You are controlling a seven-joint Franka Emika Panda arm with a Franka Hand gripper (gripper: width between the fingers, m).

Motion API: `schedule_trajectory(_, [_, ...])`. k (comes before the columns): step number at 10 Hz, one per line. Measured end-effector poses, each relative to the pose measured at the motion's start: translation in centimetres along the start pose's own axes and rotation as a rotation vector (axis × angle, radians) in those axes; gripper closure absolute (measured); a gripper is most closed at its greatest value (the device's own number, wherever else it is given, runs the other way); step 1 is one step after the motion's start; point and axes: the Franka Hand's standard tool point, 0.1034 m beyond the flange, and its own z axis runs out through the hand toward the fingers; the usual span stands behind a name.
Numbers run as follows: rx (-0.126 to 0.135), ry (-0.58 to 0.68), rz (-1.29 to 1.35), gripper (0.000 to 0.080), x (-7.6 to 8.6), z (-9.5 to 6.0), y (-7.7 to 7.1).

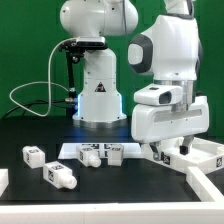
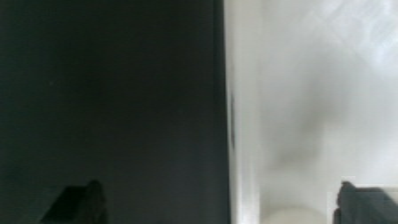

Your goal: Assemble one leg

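Green backdrop behind a black worktop (image 1: 40, 128), as we log it from the exterior view. Item: white arm base (image 1: 98, 90), at twelve o'clock on the worktop. Item: tool (image 1: 167, 148), at three o'clock, lowered to the rim of a large white rimmed panel (image 1: 208, 160) that fills four o'clock; whether it touches the panel we cannot tell. In the wrist view the tool (image 2: 224, 205) shows its fingertips (image 2: 80, 205) set wide apart with nothing gripped between them, pale surface under one and dark worktop under the other. Items: four legs, none held. First leg (image 1: 33, 154) at nine o'clock; second leg (image 1: 60, 175) at seven o'clock, nearest the camera; third leg (image 1: 90, 153) and fourth leg (image 1: 111, 152) side by side at centre, clear of the tool.
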Motion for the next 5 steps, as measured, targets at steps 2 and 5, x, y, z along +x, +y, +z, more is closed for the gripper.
schedule_trajectory(2, [0.001, -0.003, 0.000, 0.0384, -0.09, 0.12, -0.03])
schedule_trajectory(5, [0.001, -0.004, 0.000, 0.0699, -0.12, 0.17, -0.05])
